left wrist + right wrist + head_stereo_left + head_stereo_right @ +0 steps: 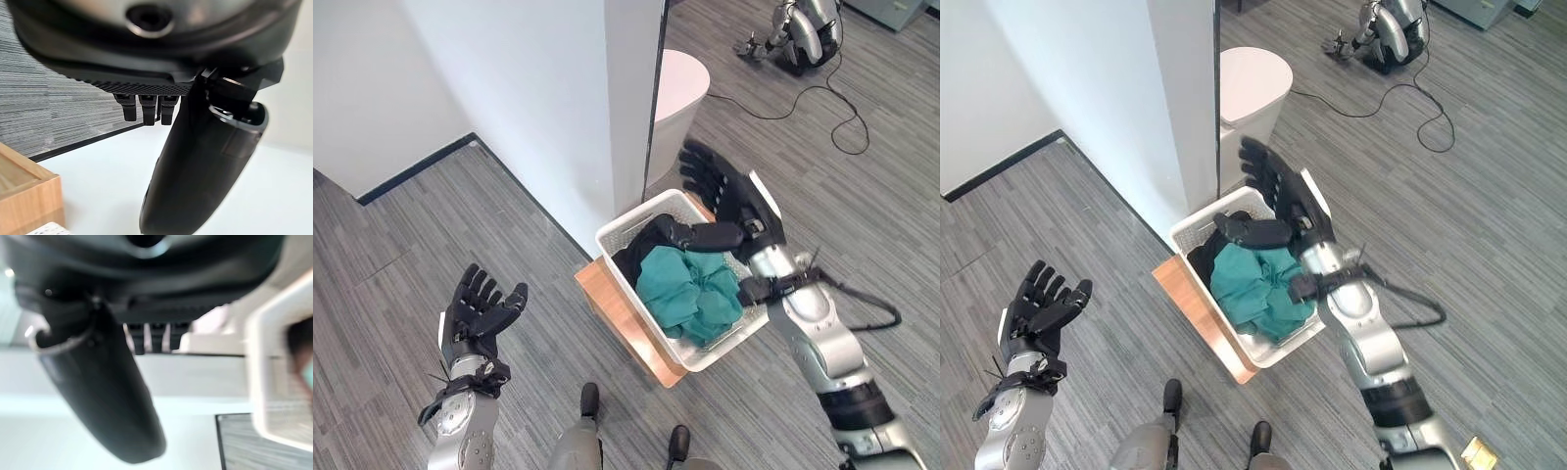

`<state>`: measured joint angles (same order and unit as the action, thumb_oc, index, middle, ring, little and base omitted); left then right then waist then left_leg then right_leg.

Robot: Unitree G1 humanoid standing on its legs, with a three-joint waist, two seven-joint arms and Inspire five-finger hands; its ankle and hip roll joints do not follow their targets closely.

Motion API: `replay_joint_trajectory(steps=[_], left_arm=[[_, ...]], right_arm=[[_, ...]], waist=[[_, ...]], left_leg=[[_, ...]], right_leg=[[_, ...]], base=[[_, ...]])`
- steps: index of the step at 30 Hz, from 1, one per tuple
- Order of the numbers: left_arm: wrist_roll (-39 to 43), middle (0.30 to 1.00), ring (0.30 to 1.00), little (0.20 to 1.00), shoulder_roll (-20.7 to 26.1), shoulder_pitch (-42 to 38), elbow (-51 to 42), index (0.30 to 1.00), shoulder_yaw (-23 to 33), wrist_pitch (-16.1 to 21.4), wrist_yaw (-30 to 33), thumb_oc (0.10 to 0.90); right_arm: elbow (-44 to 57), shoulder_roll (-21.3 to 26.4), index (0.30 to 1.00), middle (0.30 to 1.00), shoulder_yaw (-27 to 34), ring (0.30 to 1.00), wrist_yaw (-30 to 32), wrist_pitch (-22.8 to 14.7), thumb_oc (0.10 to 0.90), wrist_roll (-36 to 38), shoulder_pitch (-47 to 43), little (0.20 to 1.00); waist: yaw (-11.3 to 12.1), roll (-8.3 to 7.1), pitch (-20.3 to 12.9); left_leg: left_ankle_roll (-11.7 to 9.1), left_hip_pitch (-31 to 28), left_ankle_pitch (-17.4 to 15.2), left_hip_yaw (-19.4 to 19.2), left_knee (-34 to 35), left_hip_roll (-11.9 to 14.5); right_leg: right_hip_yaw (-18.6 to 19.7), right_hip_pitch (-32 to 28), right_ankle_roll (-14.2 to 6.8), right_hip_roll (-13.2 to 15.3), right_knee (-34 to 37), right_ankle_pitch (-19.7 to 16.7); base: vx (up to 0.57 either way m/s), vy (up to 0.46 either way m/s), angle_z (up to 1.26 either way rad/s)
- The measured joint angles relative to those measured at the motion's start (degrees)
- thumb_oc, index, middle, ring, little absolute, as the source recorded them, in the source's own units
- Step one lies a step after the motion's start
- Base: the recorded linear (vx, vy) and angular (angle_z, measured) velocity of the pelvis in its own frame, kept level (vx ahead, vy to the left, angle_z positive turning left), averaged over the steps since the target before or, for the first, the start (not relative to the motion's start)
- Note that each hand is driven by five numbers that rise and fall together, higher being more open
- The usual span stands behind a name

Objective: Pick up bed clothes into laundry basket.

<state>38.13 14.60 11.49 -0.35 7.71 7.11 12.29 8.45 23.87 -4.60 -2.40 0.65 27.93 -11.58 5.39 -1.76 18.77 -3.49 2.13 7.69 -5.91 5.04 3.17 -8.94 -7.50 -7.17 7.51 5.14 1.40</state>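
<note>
The far rim of the white plastic mesh laundry basket (625, 235) gets covered by the right hand (724, 196), so that corner can't be made out. The black garment (1206, 257) is mostly buried under the teal crumpled cloth (690, 289), and its shape can't be told. The low wooden platform (607, 304) under the basket is largely hidden by it. In the right wrist view everything past the thumb is smeared, the basket's white wall (266, 382) included. The wooden block (27, 196) is cut off at the left wrist view's corner. A second robot (808, 34) is chopped by the top edge.
</note>
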Motion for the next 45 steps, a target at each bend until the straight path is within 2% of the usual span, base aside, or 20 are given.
replay_joint_trajectory(steps=[6,8,12,15,17,19,22,23,24,25,26,27,28,31,33,37,39,40,42,45], left_arm=[[-0.7,0.9,0.9,0.9,-0.1,-3.1,1.4,0.9,-0.6,0.0,-0.4,0.8],[-1.6,0.9,0.9,0.9,0.5,-5.5,1.4,0.9,-0.8,0.1,-0.5,0.8],[-2.2,0.9,0.9,0.9,-1.4,-8.1,2.1,0.9,-1.6,0.3,-0.9,0.8],[-2.2,0.9,0.9,0.9,-1.0,-5.9,1.3,0.9,-2.5,1.3,-1.9,0.8],[-2.2,0.9,0.9,0.9,-1.6,-2.1,0.7,0.9,-1.7,1.8,-1.6,0.8],[-1.8,0.9,0.9,0.9,-3.0,-0.8,0.4,0.9,0.0,1.7,-1.3,0.8],[-0.8,0.9,0.9,0.9,-2.3,0.2,1.6,0.9,-0.1,1.4,-1.6,0.8],[-0.3,0.9,0.9,0.9,-2.6,1.6,2.0,0.9,0.0,1.5,-1.7,0.8],[-0.5,0.9,0.9,0.9,-3.0,1.8,2.7,0.9,0.6,0.7,-1.7,0.8],[-0.7,0.9,0.9,0.9,-4.0,2.2,1.5,0.9,1.7,-0.1,-2.0,0.8],[-1.6,0.9,0.9,0.9,-4.7,1.9,0.3,0.9,2.0,0.2,-2.9,0.8],[-2.2,0.9,0.9,0.9,-5.3,0.5,0.9,0.9,1.5,-0.6,-3.2,0.8],[-2.3,0.9,0.9,0.9,-5.5,0.4,0.4,0.9,1.6,-0.6,-3.3,0.8],[-2.3,0.9,0.9,0.9,-6.1,-1.2,-0.3,0.9,1.3,-0.4,-4.9,0.8],[-2.3,0.9,0.9,0.9,-6.3,-1.1,0.3,0.9,0.5,0.0,-5.2,0.8],[-2.2,0.9,0.9,0.9,-6.4,-1.0,0.8,0.9,-1.1,-0.5,-3.2,0.8],[-2.9,0.9,0.9,0.9,-5.1,-2.7,1.0,0.9,-2.2,-0.9,-2.4,0.8],[-4.1,0.9,0.9,0.9,-3.3,-2.9,0.8,0.9,-1.9,-0.7,-2.3,0.8],[-4.7,0.9,0.9,0.9,-0.3,-3.5,0.9,0.9,-1.5,-0.7,-2.2,0.8],[-4.6,0.9,0.9,0.9,-0.7,-1.3,0.2,0.9,0.2,0.7,-2.1,0.8]], right_arm=[[-1.2,-3.7,0.9,0.9,5.2,0.9,-0.6,-0.4,0.8,1.1,17.4,0.9],[-1.1,-3.9,0.9,0.9,5.5,0.9,-0.7,-0.6,0.8,1.1,18.4,0.9],[-1.0,-3.4,0.9,0.9,7.2,0.9,-0.5,-0.8,0.8,1.1,17.2,0.9],[-0.8,-1.6,0.9,0.9,6.1,0.9,-0.4,-2.1,0.8,1.2,14.6,0.9],[-0.9,-1.0,0.9,0.9,4.9,0.9,-0.1,-3.1,0.8,2.0,12.6,0.9],[-0.8,-0.2,0.9,0.9,4.2,0.9,-0.1,-4.0,0.8,3.0,12.2,0.9],[-1.4,-0.3,0.9,0.9,4.6,0.9,-0.1,-3.7,0.8,3.0,14.3,0.9],[-1.3,0.1,0.9,0.9,4.6,0.9,-0.5,-3.7,0.8,2.7,15.8,0.9],[0.2,-1.0,0.9,0.9,5.7,0.9,-1.0,-3.9,0.8,2.6,17.7,0.9],[3.6,-2.8,0.9,0.9,7.7,0.9,-1.3,-4.7,0.8,2.7,20.6,0.9],[6.7,-4.8,0.9,0.9,9.8,0.9,-1.6,-6.4,0.8,2.9,24.3,0.9],[5.7,-6.0,0.9,0.9,11.6,0.9,-1.5,-6.5,0.8,3.3,25.8,0.9],[1.8,-5.6,0.9,0.9,11.5,0.9,-1.2,-4.5,0.8,3.4,25.1,0.9],[-1.2,-9.9,0.9,0.9,15.8,0.9,1.2,-3.8,0.8,3.8,27.4,0.9],[-0.9,-11.6,0.9,0.9,18.1,0.9,2.7,-5.6,0.8,4.0,27.2,0.9],[-1.1,-9.2,0.9,0.9,20.8,0.9,5.5,-6.8,0.8,3.3,21.5,0.9],[-1.2,-10.0,0.9,0.9,19.3,0.9,6.0,-6.9,0.8,2.6,20.7,0.9],[-1.5,-10.6,0.9,0.9,17.0,0.9,5.6,-6.9,0.8,2.5,21.0,0.9],[-1.6,-11.6,0.9,0.9,14.8,0.9,4.2,-6.6,0.8,1.9,21.5,0.9],[-3.8,-12.4,0.9,0.9,14.3,0.9,3.9,-7.0,0.8,1.7,20.7,0.9]], waist=[[-4.3,1.48,0.2],[-6.5,1.11,-0.3],[-7.8,5.6,-0.2],[-5.4,6.61,-1.2],[-2.3,7.78,-2.2],[-2.3,5.07,-2.3],[-0.9,0.82,-2.4],[-0.4,0.48,-2.7],[-1.7,1.56,-2.2],[-5.0,2.61,-2.6],[-8.2,3.22,-4.1],[-10.2,4.05,-3.5],[-7.6,3.72,-3.6],[-9.1,3.15,-4.0],[-10.7,5.22,-5.6],[-9.8,12.22,-5.1],[-11.4,11.23,-3.2],[-12.5,9.92,-2.5],[-13.6,8.74,-2.6],[-10.8,8.31,-3.4]], left_leg=[[0.7,0.6,0.4,4.4,-0.9,-0.2],[0.8,2.3,0.3,9.4,-2.0,-1.4],[-0.7,4.6,2.9,20.4,-3.4,-2.0],[-0.8,6.5,3.7,28.7,-4.3,-2.8],[4.0,8.6,0.5,30.2,-3.3,-2.2],[7.8,12.5,-11.8,27.6,-3.6,-3.3],[3.7,14.3,-7.6,12.3,-12.0,-4.2],[3.2,12.0,-7.5,8.4,-14.9,-3.3],[6.8,11.5,-9.5,5.2,-20.8,-2.7],[11.3,11.8,-10.6,4.2,-23.4,-2.0],[3.9,12.7,-13.1,0.4,-27.3,-0.4],[1.9,13.4,-12.8,-1.2,-27.1,1.6],[0.0,10.3,-13.0,-3.2,-23.2,2.1],[-1.1,4.4,-13.9,-13.2,-22.7,5.0],[-1.3,2.3,-14.0,-19.6,-20.7,6.4],[-0.1,-6.9,-8.6,-13.7,-3.0,3.6],[1.4,-6.6,-7.4,-8.0,-2.5,1.1],[1.8,-5.7,-7.4,-4.8,-3.4,0.3],[2.7,-5.2,-6.2,-1.4,-2.7,-0.6],[2.3,-5.1,-5.8,-0.7,-2.1,-1.1]], right_leg=[[6.3,3.2,0.0,-0.3,-11.7,5.5],[14.7,2.8,1.6,-1.9,-13.0,10.4],[19.4,2.1,4.4,-6.4,-19.2,14.2],[27.8,4.8,8.4,-13.3,-30.3,21.0],[25.2,7.2,10.8,-15.9,-33.7,21.9],[21.2,9.3,13.8,-16.5,-32.8,18.2],[11.2,7.3,15.0,-12.6,-24.9,14.3],[9.9,6.6,12.2,-13.0,-23.4,11.8],[7.1,12.0,12.2,-12.8,-33.2,11.8],[7.7,20.7,19.2,-12.5,-44.0,15.2],[4.5,23.5,16.5,-7.7,-40.5,16.9],[1.1,22.2,15.2,-7.1,-38.0,16.0],[-2.1,21.2,15.7,-5.0,-33.7,13.2],[-15.6,12.3,13.2,-2.3,-15.8,5.3],[-24.5,11.0,12.1,-1.2,-12.7,3.8],[-29.5,14.8,10.4,1.5,-21.4,4.7],[-15.8,18.4,7.8,5.8,-32.0,6.7],[0.2,19.6,4.0,1.8,-33.2,9.0],[16.6,18.3,1.5,-4.2,-31.3,10.6],[16.3,16.7,3.9,-4.7,-23.0,7.4]], base=[[-0.1,-0.078,0.36],[-0.1,-0.324,1.19],[-0.18,-0.259,1.41],[-0.44,-0.351,1.36],[-0.54,-0.397,1.06],[-0.59,-0.252,1.93],[-0.45,-0.12,2.11],[-0.65,-0.147,2.36],[-0.62,-0.1,2.55],[-0.33,-0.036,3.27],[-0.26,-0.005,3.45],[-0.13,0.03,2.76],[-0.17,0.069,1.73],[-0.13,0.189,2.37],[-0.04,0.328,2.5],[-0.03,0.255,1.31],[0.03,0.077,1.86],[0.08,0.051,1.57],[0.04,-0.03,1.26],[-0.02,-0.09,0.24]])
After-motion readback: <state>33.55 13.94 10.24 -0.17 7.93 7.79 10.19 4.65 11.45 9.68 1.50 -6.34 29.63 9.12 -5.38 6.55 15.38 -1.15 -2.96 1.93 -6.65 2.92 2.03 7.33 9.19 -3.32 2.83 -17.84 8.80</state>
